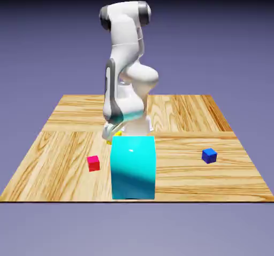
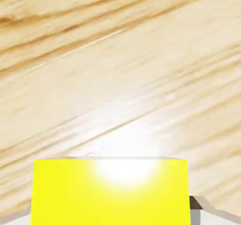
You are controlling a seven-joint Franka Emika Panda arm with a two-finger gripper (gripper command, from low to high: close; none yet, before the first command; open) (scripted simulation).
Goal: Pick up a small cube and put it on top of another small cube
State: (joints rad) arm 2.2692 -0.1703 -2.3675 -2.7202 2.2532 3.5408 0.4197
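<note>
The yellow cube (image 2: 110, 191), pinched in the jaws, sits behind the big cyan block (image 1: 133, 167), which hides most of it.

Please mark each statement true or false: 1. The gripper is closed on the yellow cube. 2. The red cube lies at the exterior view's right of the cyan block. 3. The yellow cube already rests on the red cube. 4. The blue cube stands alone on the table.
1. True. In the hand view the yellow cube fills the space between the fingertips of the gripper.
2. False. The red cube lies at the exterior view's left of the cyan block.
3. False. The red cube has nothing on top of it; the yellow cube is at the gripper, behind the cyan block.
4. True. The blue cube touches nothing but the table.
</note>
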